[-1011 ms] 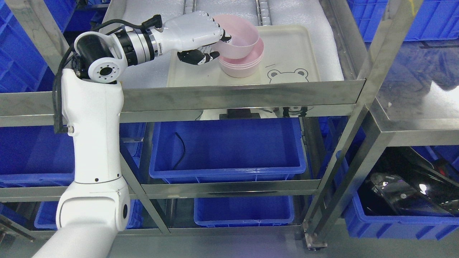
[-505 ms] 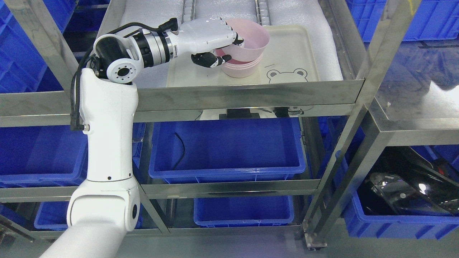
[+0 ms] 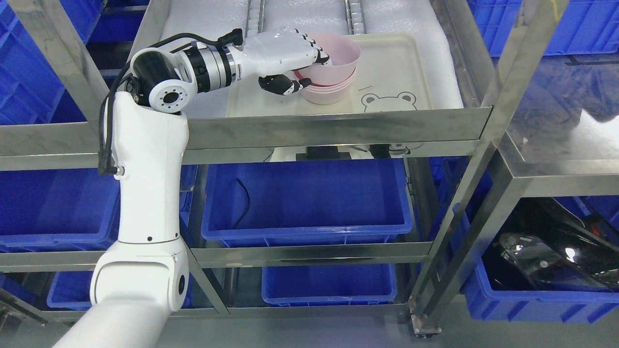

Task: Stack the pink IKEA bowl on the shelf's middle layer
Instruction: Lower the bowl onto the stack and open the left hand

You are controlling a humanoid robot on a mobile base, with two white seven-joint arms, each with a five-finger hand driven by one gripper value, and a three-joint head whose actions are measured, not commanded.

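Observation:
My left hand (image 3: 309, 67) is shut on the left rim of a pink bowl (image 3: 341, 50), fingers inside the rim and the black thumb outside below it. The held bowl sits nested in a stack of pink bowls (image 3: 329, 92) on a cream tray (image 3: 391, 72) with a bear face printed near its front edge. The tray lies on the white-padded shelf layer (image 3: 203, 21) of a steel rack. The held bowl looks nearly level and on top of the stack. The right arm does not show.
The steel front rail (image 3: 338, 128) of the shelf runs just below the tray. Blue bins (image 3: 309, 200) fill the layers beneath and the sides. A slanted steel post (image 3: 488, 145) stands on the right, with a dark glossy object (image 3: 551, 251) in a bin at the lower right.
The left hand has carried the pink bowl right and down, from tilted above the stack to nested in it. The forearm has shifted right along the shelf.

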